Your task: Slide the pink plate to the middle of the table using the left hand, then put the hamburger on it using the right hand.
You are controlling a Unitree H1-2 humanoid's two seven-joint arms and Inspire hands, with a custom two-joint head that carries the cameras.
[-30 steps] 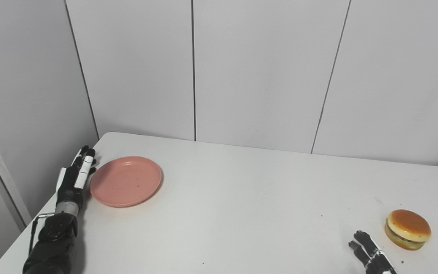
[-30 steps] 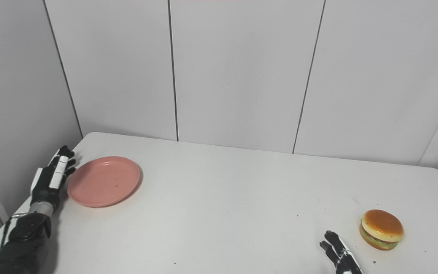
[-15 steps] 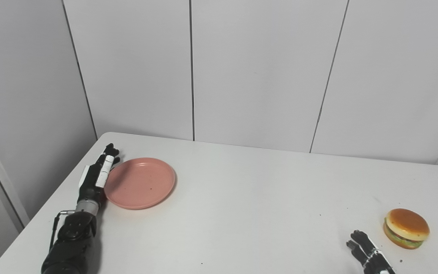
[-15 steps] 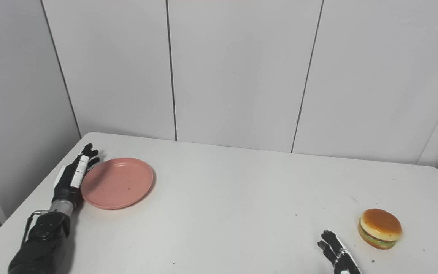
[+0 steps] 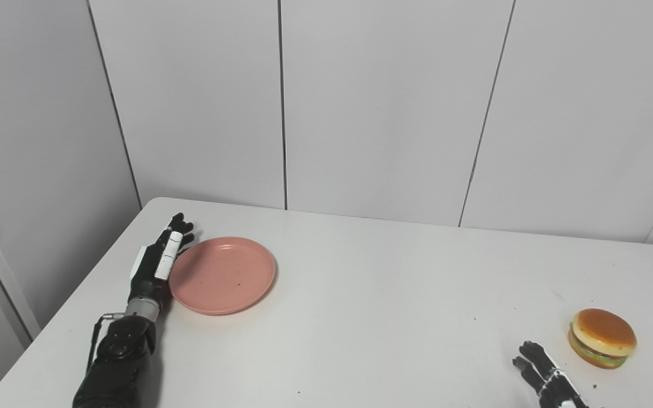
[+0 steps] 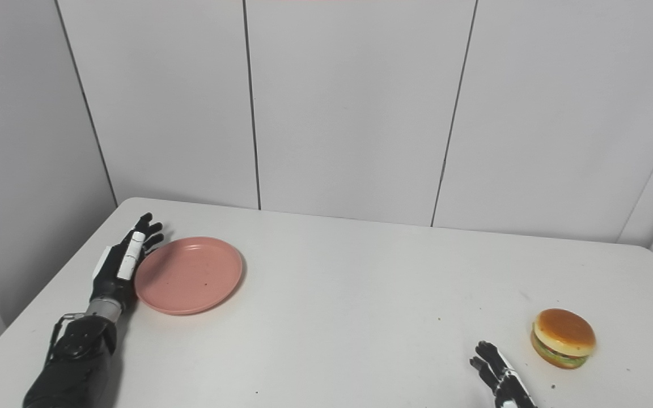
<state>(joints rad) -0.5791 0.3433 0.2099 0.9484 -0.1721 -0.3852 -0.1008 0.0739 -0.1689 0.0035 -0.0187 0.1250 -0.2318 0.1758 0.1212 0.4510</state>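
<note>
Bare white tabletop (image 5: 372,317) stretches wide between the pink plate (image 5: 223,275), lying near the far-left corner, and the hamburger (image 5: 602,338) near the right edge. Round, shallow and matte, the plate has the left hand (image 5: 156,266) flat against its left rim, fingers straight, gripping nothing. Beside the glossy-bunned hamburger, the right hand (image 6: 496,374) rests with fingers spread.
</note>
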